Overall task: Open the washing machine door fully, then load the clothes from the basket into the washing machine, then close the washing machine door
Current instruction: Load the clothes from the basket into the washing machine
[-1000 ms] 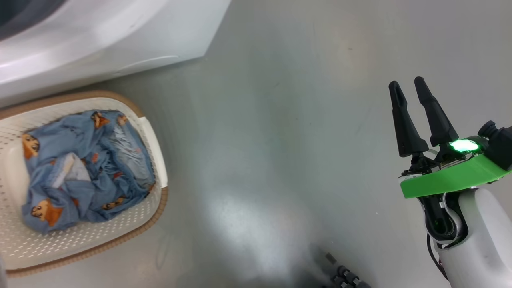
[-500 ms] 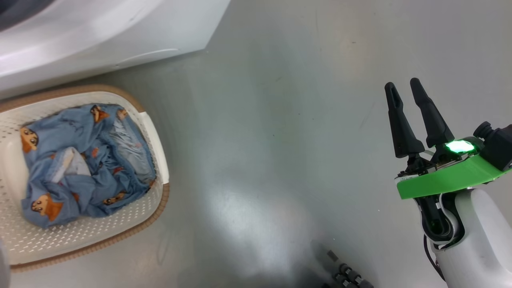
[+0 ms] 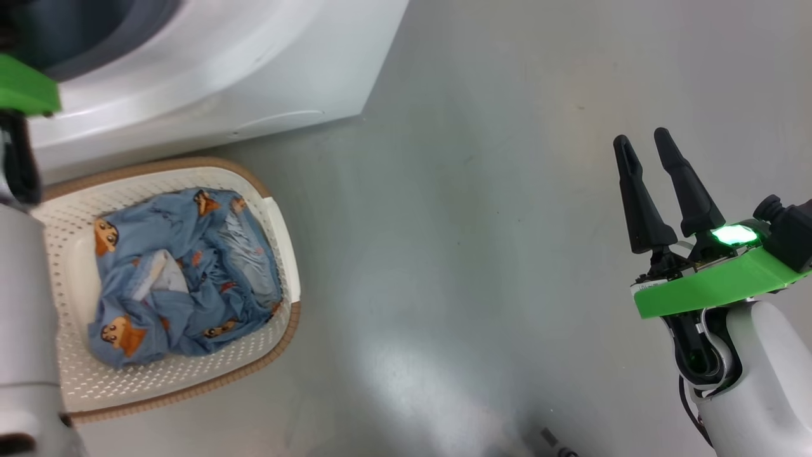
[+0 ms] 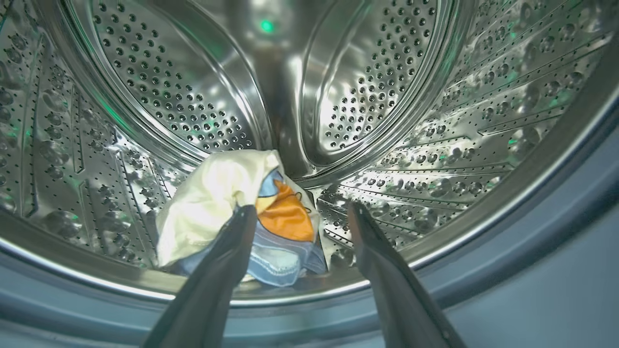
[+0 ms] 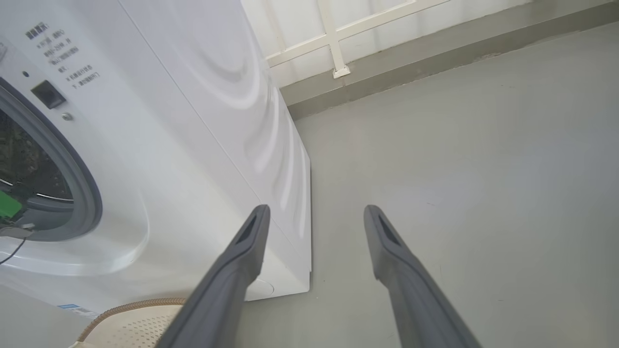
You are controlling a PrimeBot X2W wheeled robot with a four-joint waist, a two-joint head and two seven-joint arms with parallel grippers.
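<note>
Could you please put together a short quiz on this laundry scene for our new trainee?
1. True or false: the basket holds blue clothes.
2. Where does the cream garment beyond the left gripper lie? A: in the drum; B: in the basket; C: on the basket's rim.
3. How do the right gripper's jaws stand?
Key: 1 true; 2 A; 3 open, holding nothing.
</note>
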